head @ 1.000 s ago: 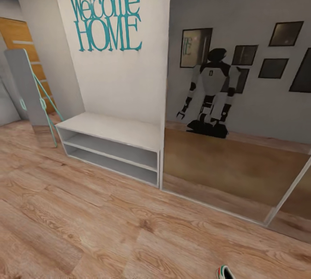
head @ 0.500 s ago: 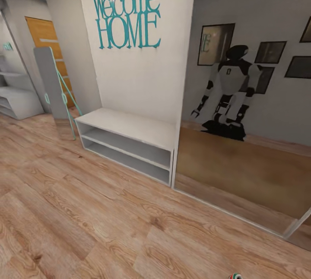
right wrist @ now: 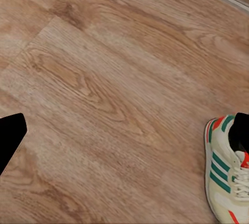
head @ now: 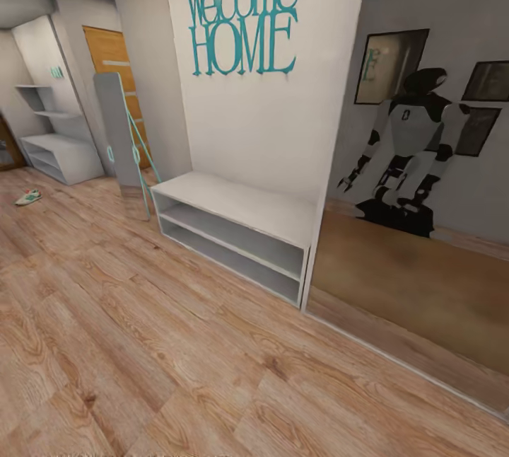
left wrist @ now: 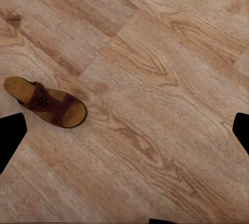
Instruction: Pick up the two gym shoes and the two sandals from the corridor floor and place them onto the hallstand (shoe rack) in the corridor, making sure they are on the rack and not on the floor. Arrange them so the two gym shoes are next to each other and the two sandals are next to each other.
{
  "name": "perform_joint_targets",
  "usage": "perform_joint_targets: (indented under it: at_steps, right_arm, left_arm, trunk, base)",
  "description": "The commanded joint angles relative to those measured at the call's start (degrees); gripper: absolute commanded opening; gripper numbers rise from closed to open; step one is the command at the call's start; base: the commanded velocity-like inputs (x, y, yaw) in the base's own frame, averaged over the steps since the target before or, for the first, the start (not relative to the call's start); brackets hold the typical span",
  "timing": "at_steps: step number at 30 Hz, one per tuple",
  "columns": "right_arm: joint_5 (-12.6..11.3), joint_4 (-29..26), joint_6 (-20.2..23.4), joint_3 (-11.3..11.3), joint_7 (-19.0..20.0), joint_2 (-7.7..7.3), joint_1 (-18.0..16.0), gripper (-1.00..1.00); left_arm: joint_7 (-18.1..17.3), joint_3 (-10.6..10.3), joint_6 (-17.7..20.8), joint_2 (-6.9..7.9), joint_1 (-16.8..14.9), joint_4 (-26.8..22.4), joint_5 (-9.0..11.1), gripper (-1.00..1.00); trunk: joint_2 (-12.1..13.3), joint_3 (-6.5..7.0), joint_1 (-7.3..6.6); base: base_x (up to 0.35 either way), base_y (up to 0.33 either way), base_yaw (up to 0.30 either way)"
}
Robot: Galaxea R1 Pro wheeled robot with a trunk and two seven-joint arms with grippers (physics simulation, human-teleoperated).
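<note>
Facing a grey shelving unit (head: 233,230) under teal "Welcome HOME" letters (head: 240,22), the head view catches one gym shoe (head: 28,197) far off on the corridor floor (head: 141,358), near the hallstand (head: 60,156). Left wrist: a sandal (left wrist: 46,103) lies flat, fingers (left wrist: 10,135) spread, empty. Right wrist: another gym shoe (right wrist: 225,174) lies beside the spread, empty fingers (right wrist: 9,133).

I note teal "Welcome HOME" lettering (head: 242,24) fixed high on a white wall panel (head: 261,124). Below it sits a low grey two-tier open unit (head: 237,230), both tiers bare. A mirrored panel (head: 424,181) adjoins it, reflecting dark picture frames (head: 391,64). A narrow standing mirror (head: 120,135) with a teal frame leans nearby, before a wooden door (head: 113,68).
</note>
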Motion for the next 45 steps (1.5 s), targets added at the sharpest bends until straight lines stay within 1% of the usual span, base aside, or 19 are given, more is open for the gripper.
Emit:
perform_joint_targets:
  at_steps: [1,9,16,34,45]
  right_arm:
    - [0.0,0.0,-0.2,0.0,0.0,0.0,0.0,1.0]
    - [0.0,0.0,-0.1,0.0,0.0,0.0,0.0,1.0]
    - [0.0,-0.1,-0.2,0.0,0.0,0.0,0.0,1.0]
    - [0.2,-0.1,-0.2,0.1,0.2,-0.08,0.0,1.0]
    - [0.2,-0.1,-0.2,0.1,0.2,-0.09,0.0,1.0]
  left_arm:
    - [0.0,0.1,-0.2,0.03,-0.1,0.1,0.0,1.0]
    - [0.0,-0.1,-0.2,-0.04,0.0,0.1,0.0,1.0]
    - [-0.1,-0.7,-0.3,-0.23,0.0,0.0,-0.1,1.0]
    - [-0.2,-0.8,-0.6,-0.23,0.0,0.1,-0.1,1.0]
    - [-0.3,-0.6,-0.6,-0.17,0.0,0.1,0.0,1.0]
  trunk:
    - [0.0,-0.11,0.0]
    - [0.0,-0.57,0.0]
    - [0.0,-0.88,0.0]
    - [0.0,-0.92,0.0]
    - [0.0,-0.92,0.0]
  base:
    - [0.016,0.187,0.22]
    - [0.029,0.252,0.22]
    - [0.048,0.037,0.158]
    - [0.271,-0.14,0.006]
    - [0.331,0.019,0.0]
